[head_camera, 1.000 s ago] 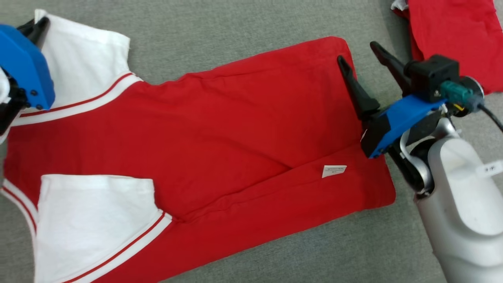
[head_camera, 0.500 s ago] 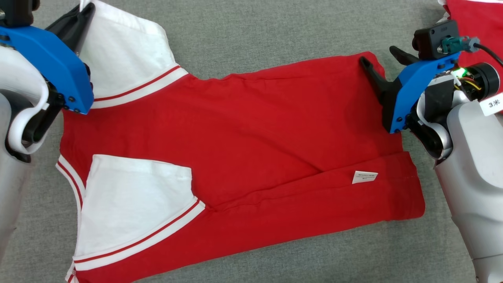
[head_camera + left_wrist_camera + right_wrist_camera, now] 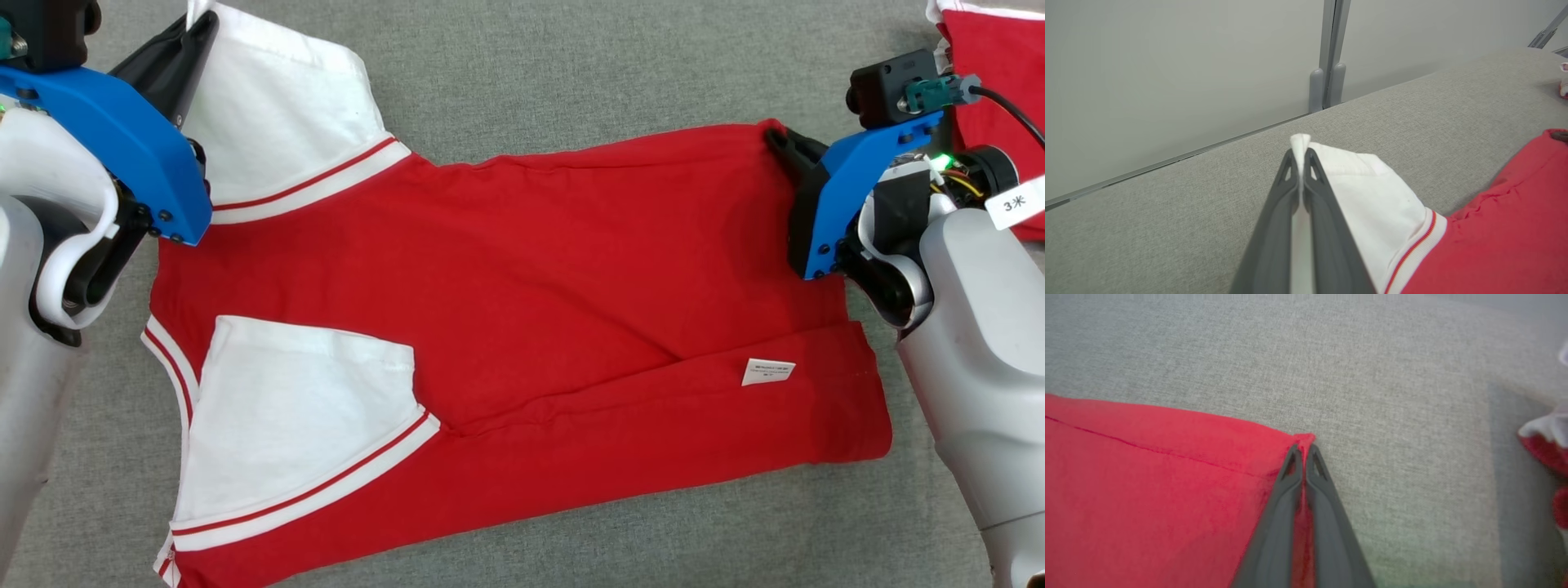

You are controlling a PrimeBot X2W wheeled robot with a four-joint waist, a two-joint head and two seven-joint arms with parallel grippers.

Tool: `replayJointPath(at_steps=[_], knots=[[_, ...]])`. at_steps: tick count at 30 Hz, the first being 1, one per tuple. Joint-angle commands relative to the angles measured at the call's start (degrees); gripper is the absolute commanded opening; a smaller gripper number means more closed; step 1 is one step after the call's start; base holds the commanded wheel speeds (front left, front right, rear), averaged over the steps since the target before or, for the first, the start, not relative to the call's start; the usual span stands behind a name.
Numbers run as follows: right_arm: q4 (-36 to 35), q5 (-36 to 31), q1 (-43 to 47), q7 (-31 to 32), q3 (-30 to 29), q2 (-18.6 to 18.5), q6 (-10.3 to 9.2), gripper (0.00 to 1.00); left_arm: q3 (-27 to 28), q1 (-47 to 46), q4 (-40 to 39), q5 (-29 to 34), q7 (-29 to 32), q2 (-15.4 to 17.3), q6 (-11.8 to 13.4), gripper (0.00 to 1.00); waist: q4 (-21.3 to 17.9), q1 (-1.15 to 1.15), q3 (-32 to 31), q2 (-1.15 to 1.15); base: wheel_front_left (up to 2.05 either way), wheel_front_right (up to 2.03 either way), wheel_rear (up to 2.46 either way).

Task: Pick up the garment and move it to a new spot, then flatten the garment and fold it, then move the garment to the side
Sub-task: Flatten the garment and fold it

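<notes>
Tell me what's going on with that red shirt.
The robot is handling a red and white garment spread sideways on the grey surface. Its left gripper is shut on the tip of the far white sleeve, and its right gripper is shut on the far hem corner. The near side is folded over, with a small white label showing. Off to the right lies another red garment.

Grey surface (image 3: 571,65) w/ garment (image 3: 531,269) spread out + red cloth (image 3: 1004,49)
</notes>
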Motion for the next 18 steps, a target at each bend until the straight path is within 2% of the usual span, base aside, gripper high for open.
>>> replayJointPath(at_steps=[1,12,18], knots=[[0.4,0.0,-0.7,-2.2,0.1,-0.6,0.0,0.0,0.1,0.7,-0.1,0.0,-0.9,0.2,-0.2,0.0,0.0,0.0,-0.4,0.0,0.0,0.0,0.0],[0.3,-2.4,1.4,-13.2,-1.3,0.0,0.0,0.0,1.0,4.6,-3.2,-1.3,-6.6,0.2,-0.2,0.0,0.5,0.0,-4.8,0.0,0.0,0.0,0.0],[-1.1,-3.6,8.1,-18.2,-3.3,0.1,0.0,0.0,1.5,15.1,-10.3,-2.7,-11.1,1.2,1.2,0.0,1.9,0.0,-8.9,0.0,0.0,0.0,0.0]])
